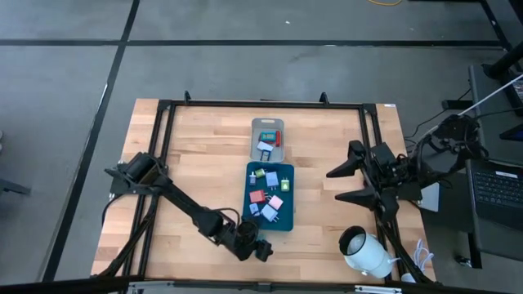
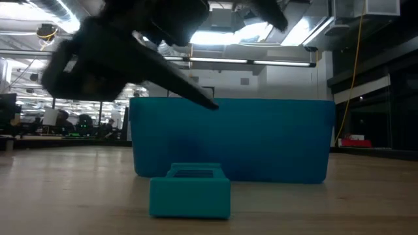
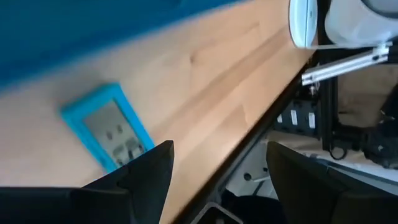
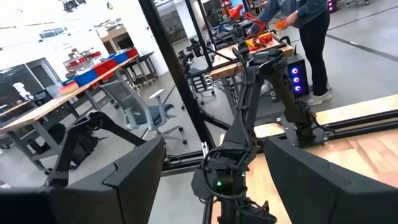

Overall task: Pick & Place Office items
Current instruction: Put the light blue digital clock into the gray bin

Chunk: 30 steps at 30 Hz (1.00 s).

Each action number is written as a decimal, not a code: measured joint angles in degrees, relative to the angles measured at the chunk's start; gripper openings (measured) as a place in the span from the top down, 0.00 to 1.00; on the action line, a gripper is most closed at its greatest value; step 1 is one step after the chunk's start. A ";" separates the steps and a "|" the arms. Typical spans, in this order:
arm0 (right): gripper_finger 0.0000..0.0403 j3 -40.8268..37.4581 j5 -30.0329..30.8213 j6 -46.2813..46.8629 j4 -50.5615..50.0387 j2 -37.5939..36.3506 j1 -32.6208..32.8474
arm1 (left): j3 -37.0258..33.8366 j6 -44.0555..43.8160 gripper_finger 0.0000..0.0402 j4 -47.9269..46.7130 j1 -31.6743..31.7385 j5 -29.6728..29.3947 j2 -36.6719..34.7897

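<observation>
Spanning most of the scene, the bench (image 1: 204, 147) carries a dark-teal tray (image 1: 270, 224) near its middle, a grey tray (image 1: 255, 140) just behind that, and a white cylinder (image 1: 365, 251) at the front right corner. Most office items (image 1: 267, 196) lie in the two trays. The left tool (image 1: 260, 249) hangs part open at the front edge, beside a teal item (image 3: 107, 132) lying flat on the wood. Doing this well means centring both fingers over that item before descending. The right tool (image 4: 211, 186), also part open, waits at the right edge.
</observation>
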 joint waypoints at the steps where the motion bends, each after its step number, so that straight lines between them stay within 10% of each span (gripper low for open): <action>1: 0.30 0.00 0.20 0.01 0.01 0.13 0.27 | 0.00 -0.67 0.38 0.09 -0.53 0.13 0.00; 30: 0.30 0.00 1.48 -0.70 0.37 0.53 0.68 | 14.62 -11.81 0.38 -17.22 -4.85 -10.52 9.32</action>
